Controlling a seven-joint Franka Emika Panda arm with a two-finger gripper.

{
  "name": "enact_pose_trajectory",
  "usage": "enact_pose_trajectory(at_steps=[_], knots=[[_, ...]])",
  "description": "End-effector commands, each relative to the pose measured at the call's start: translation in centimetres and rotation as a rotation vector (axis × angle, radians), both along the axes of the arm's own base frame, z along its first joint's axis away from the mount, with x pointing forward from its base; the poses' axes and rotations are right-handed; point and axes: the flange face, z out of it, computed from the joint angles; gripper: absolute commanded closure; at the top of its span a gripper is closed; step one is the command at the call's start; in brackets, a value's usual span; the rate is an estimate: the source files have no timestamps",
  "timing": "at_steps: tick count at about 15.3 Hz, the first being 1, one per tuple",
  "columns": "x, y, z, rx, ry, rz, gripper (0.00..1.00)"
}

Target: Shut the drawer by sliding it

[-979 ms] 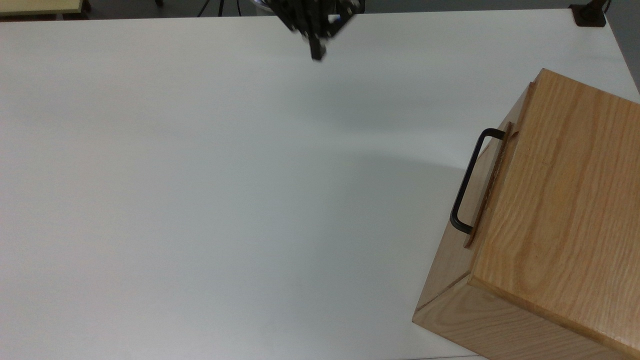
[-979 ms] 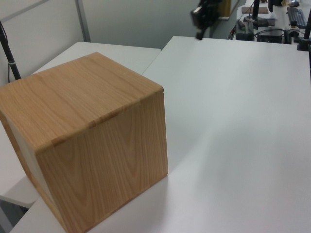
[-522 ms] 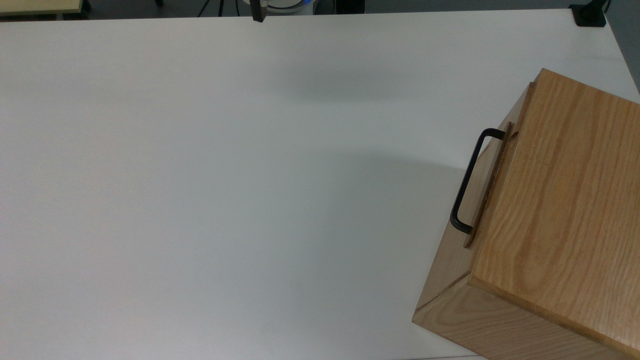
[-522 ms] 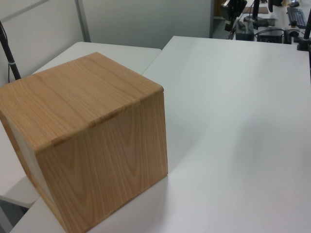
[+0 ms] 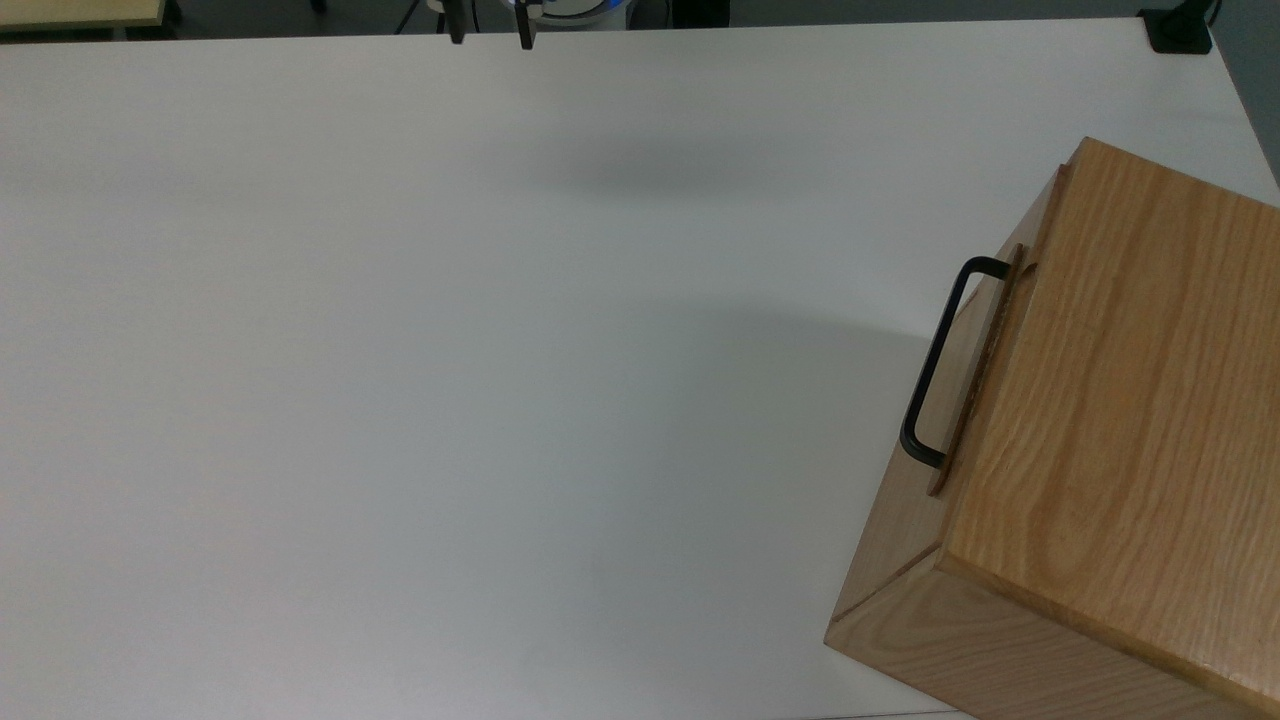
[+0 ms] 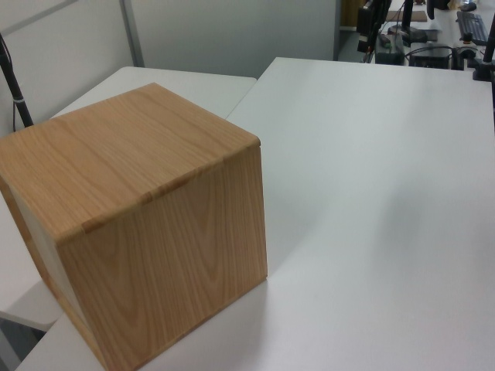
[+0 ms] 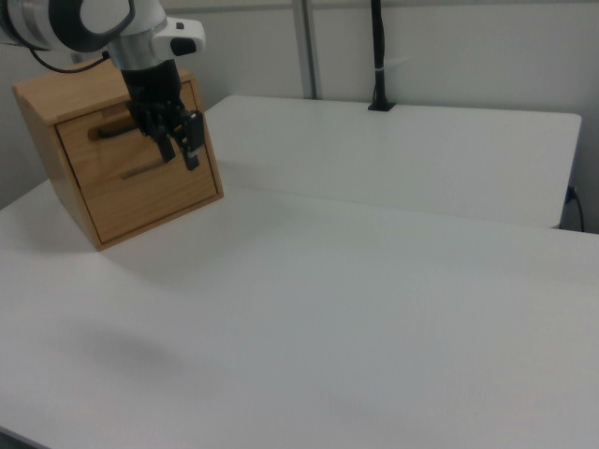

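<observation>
Drawer [image 5: 975,380] front sat nearly flush with the face of the oak-grained cabinet [image 5: 1110,420], at the top view's right edge of the white table [image 5: 450,380]. Its flat wooden panel stood out only a sliver from the cabinet face, and the black U-shaped handle [image 5: 935,365] projected from it toward the top view's left. In the right view the drawer [image 7: 140,154] appeared on the cabinet's front at the far left, partly covered by the arm. In the left view the cabinet [image 6: 147,232] showed only its grained top and two sides, standing at the near left corner of the table [image 6: 371,216].

The tabletop was plain and white, with a soft grey shadow near the top view's upper middle. A second white table [image 7: 393,154] adjoined it in the right view, backed by pale partition walls with a black pole [image 7: 378,56] rising from a clamp. At the left view's far end were desks with cables and equipment.

The white arm [image 7: 94,23] reached in from the right view's upper left, its wrist turned downward. The gripper [image 7: 180,142] hung well above the table, in front of the cabinet as the right view saw it. In the top view the gripper [image 5: 490,30] sat at the upper edge, well apart from the drawer. Its two dark fingertips [image 5: 524,32] stood spread with a clear gap between them, holding nothing and touching nothing.
</observation>
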Motion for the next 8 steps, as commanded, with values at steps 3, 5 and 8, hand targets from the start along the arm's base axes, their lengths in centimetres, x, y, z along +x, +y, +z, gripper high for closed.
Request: enact_pose_trajectory(at_steps=[3,5,8], knots=[[-0.05,-0.50,-0.86,-0.093,0.018,0.036,0.00],[0.26,-0.49,-1.18,-0.099,0.021,0.043,0.00],[0.19,-0.40,-1.11,-0.102,0.026,0.085,0.00]])
